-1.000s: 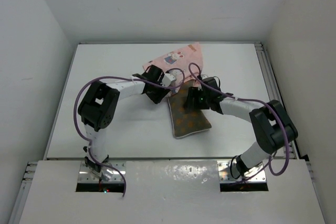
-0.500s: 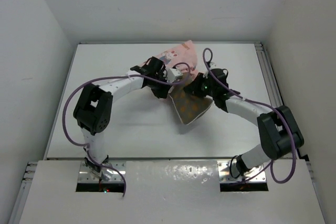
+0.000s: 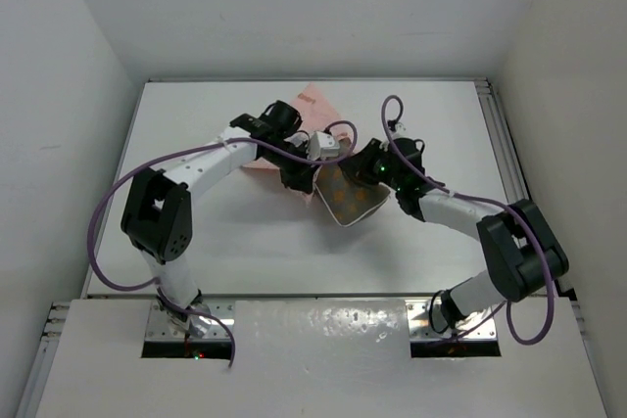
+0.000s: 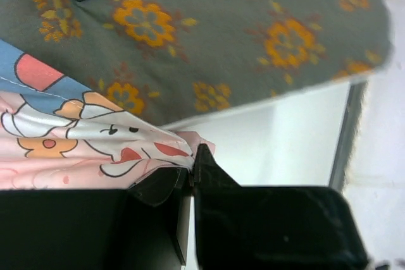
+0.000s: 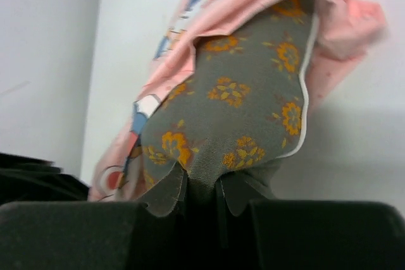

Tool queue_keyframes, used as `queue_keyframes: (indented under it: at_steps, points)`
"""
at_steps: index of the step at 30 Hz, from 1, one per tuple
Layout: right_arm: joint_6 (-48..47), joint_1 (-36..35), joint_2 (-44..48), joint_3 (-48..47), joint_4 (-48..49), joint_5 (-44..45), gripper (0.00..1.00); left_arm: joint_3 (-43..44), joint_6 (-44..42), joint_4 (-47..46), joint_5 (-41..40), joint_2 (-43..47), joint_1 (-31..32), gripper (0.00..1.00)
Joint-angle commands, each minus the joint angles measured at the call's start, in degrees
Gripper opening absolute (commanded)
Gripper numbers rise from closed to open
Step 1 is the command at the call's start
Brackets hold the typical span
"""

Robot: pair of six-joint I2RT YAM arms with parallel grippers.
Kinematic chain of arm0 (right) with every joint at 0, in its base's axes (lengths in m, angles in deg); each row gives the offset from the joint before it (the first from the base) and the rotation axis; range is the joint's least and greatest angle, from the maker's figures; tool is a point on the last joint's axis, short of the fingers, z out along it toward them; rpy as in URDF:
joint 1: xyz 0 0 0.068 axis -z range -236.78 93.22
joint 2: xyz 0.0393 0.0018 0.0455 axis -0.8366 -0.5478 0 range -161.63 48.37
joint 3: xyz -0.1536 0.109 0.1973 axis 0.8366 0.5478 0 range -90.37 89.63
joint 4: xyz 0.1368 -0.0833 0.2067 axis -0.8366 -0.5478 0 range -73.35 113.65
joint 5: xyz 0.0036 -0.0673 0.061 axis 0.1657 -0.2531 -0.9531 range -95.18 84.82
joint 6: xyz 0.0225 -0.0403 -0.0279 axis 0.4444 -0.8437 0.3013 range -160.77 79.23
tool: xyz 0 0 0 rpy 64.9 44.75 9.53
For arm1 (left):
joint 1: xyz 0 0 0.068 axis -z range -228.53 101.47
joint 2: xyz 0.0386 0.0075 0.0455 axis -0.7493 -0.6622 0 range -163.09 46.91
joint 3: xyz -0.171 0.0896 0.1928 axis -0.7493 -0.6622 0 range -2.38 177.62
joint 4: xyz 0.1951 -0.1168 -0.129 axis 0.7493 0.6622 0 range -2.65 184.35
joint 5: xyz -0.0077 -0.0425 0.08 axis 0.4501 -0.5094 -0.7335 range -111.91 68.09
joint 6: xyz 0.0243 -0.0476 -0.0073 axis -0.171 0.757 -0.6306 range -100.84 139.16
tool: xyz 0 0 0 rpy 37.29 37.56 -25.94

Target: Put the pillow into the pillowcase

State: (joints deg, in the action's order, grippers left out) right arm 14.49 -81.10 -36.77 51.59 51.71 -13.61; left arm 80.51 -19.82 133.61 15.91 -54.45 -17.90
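Note:
The olive-brown pillow (image 3: 349,199) with orange flowers hangs tilted mid-table between the two arms. My right gripper (image 3: 365,172) is shut on one end of it; in the right wrist view the pillow (image 5: 243,96) bulges out from between the jaws (image 5: 202,184). The pink pillowcase (image 5: 190,42) drapes over the pillow's far end. My left gripper (image 3: 306,175) is shut on a bunched edge of the pillowcase (image 4: 82,134), pinched at the fingertips (image 4: 192,162), with the pillow (image 4: 253,42) just beyond. More pink cloth (image 3: 315,105) shows behind the left arm.
The white table (image 3: 196,232) is walled at left, back and right, with a metal rail (image 3: 500,134) along its right edge. Purple cables loop above both arms. The arm bases stand at the near edge.
Both grippers have shut, the left on the pillowcase, the right on the pillow. The pillow rose off the table and moved back; the pillowcase bunched up around its far end.

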Motion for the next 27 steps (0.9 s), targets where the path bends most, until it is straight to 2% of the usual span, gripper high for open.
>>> queue_keyframes:
  at_steps: [1, 4, 5, 6, 7, 8, 10, 12, 13, 14, 17, 18, 21, 24, 27]
  points:
    - [-1.9, -1.3, -1.7, 0.1, 3.5, 3.5, 0.00, 3.3, -7.9, 8.8, 6.5, 0.3, 0.1, 0.00]
    - [-2.8, -1.9, -4.8, 0.3, 3.2, 2.5, 0.00, 4.3, -10.4, 12.5, 7.2, 1.1, 0.1, 0.00]
    - [-3.6, -2.0, -5.5, 0.1, 2.8, 1.8, 0.00, 4.3, -10.5, 12.5, 6.9, 1.3, 0.1, 0.04]
    - [-4.5, -2.3, -6.1, -0.3, 2.2, 1.1, 0.00, 4.1, -10.5, 12.4, 5.0, 1.5, 0.1, 0.14]
    - [-5.6, -3.0, -7.0, -1.3, 1.5, 0.6, 0.00, 4.0, -9.3, 11.1, 3.4, 1.6, 0.0, 0.45]
    - [-8.0, -3.5, -7.5, -2.2, -0.8, 0.0, 0.00, 3.9, -7.9, 8.3, 0.0, 1.6, -0.5, 0.61]
    - [-10.9, -4.6, -7.5, -2.2, -2.2, -0.8, 0.00, 3.9, -2.2, 4.8, -2.9, 1.9, -1.2, 0.67]
    - [-11.8, -5.0, -7.4, -1.4, -2.6, -2.1, 0.00, 3.8, 1.9, -2.4, -9.2, 2.2, -1.3, 0.70]
    - [-11.6, -5.0, -7.1, -1.0, -2.1, -2.5, 0.00, 3.1, 5.9, -5.4, -12.0, 2.7, -0.8, 0.71]
    - [-11.0, -5.0, -7.2, -0.5, -1.6, -3.3, 0.00, 2.5, 7.5, -8.0, -17.4, 2.7, 0.2, 0.71]
    - [-9.7, -5.0, -7.3, 0.9, 0.1, -4.7, 0.00, 1.7, 11.3, -17.5, -27.1, 1.0, 2.9, 0.70]
    - [-9.0, -5.0, -7.4, 0.9, 0.2, -5.2, 0.00, 2.1, 12.6, -18.2, -28.5, -1.1, 3.5, 0.72]
    - [-7.9, -5.0, -7.7, 1.5, 1.5, -6.2, 0.00, 4.3, 16.3, -20.2, -33.1, -6.2, 3.8, 0.72]
    - [-6.5, -5.0, -7.3, 1.9, 2.9, -6.7, 0.00, 4.8, 17.5, -21.9, -35.3, -8.8, 3.3, 0.63]
    - [-5.6, -5.0, -7.1, 2.4, 3.5, -6.9, 0.00, 4.6, 17.9, -22.4, -31.3, -9.9, 3.3, 0.56]
